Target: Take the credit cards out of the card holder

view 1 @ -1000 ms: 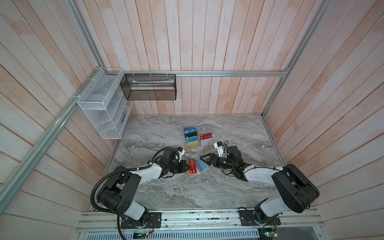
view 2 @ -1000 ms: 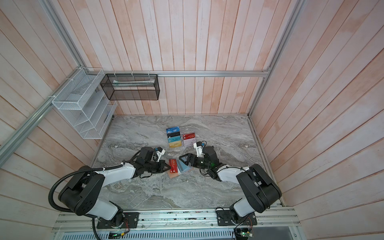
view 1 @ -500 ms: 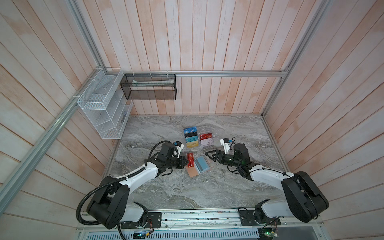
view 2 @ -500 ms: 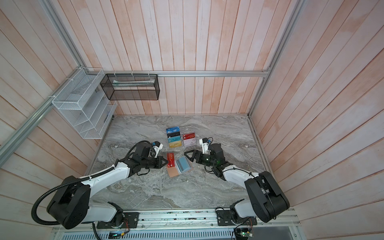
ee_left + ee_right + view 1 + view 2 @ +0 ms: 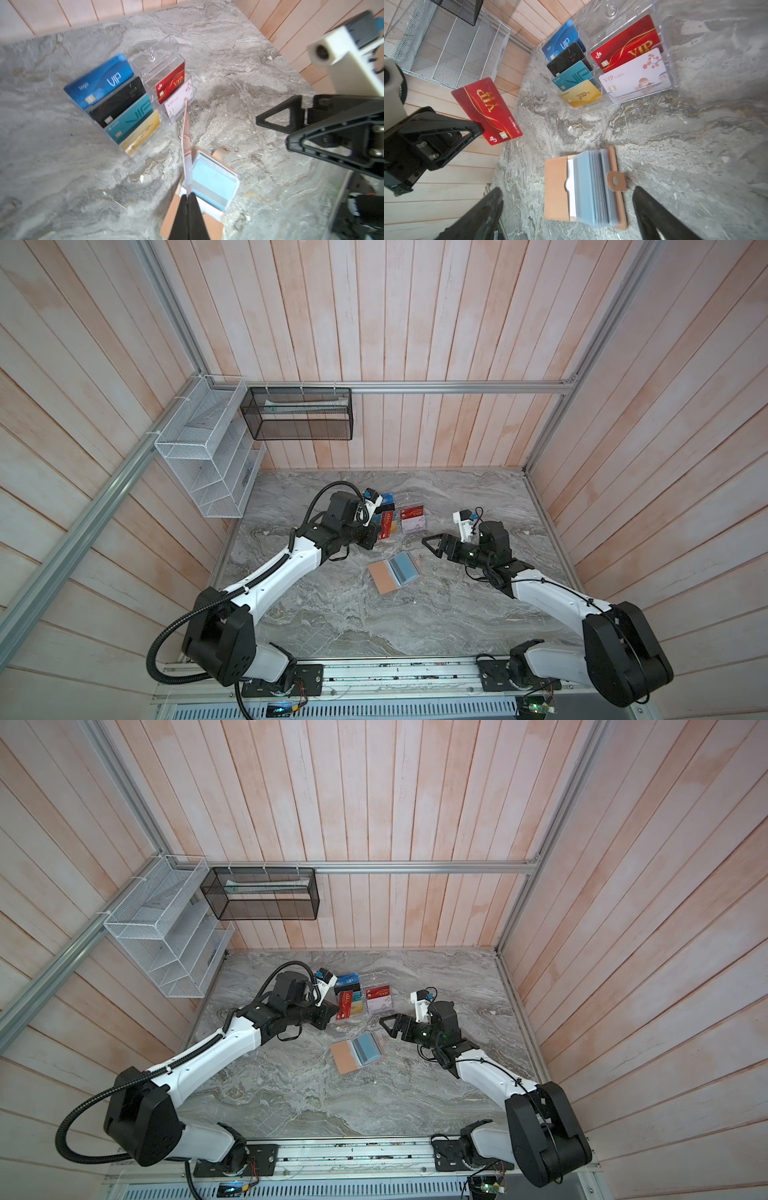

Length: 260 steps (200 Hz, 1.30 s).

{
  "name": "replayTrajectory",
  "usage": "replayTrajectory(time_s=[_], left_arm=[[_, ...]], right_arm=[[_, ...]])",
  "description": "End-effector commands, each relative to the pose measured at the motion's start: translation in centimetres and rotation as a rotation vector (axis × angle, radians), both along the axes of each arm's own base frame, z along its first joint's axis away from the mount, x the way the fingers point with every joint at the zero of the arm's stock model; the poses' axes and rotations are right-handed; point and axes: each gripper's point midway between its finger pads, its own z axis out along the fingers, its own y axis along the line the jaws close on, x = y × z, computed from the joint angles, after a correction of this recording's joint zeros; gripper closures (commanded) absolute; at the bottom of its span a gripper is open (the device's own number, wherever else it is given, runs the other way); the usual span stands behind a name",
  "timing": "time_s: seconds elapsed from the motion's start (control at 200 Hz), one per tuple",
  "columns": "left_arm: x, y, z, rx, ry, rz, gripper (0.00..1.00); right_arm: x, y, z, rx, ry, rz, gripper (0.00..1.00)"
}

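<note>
The left tool (image 5: 188, 195) hides part of the card holder (image 5: 169, 216), and the red card (image 5: 185, 133) shows its face.

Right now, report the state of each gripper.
The left gripper is shut on the red VIP card.
The right gripper is open, holding nothing.
</note>
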Motion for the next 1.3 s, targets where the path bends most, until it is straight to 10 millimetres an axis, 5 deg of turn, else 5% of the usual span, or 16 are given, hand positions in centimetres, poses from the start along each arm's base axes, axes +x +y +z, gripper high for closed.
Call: replayTrajectory(time_s=[0.0, 0.41, 0.74, 1.295], left_arm=[[1.1, 0.0, -1.0, 0.177, -0.059, -0.07, 1.0], [6.2, -3.3, -1.3, 0.438, -0.246, -0.264, 1.0], [9.9, -5.3, -3.4, 0.583, -0.253, -0.345, 1.0], [11.5, -8.8, -4.6, 0.691, -0.354, -0.468, 1.0]], right_arm=[[0.4, -1.2, 0.1, -0.054, -0.011, -0.035, 0.02], [1.7, -5.5, 0.0, -0.083, 0.003, -0.151, 0.02], [3.5, -6.7, 0.3, -0.145, -0.017, -0.181, 0.02], [5.3, -8.4, -0.2, -0.245, -0.035, -0.229, 0.02]])
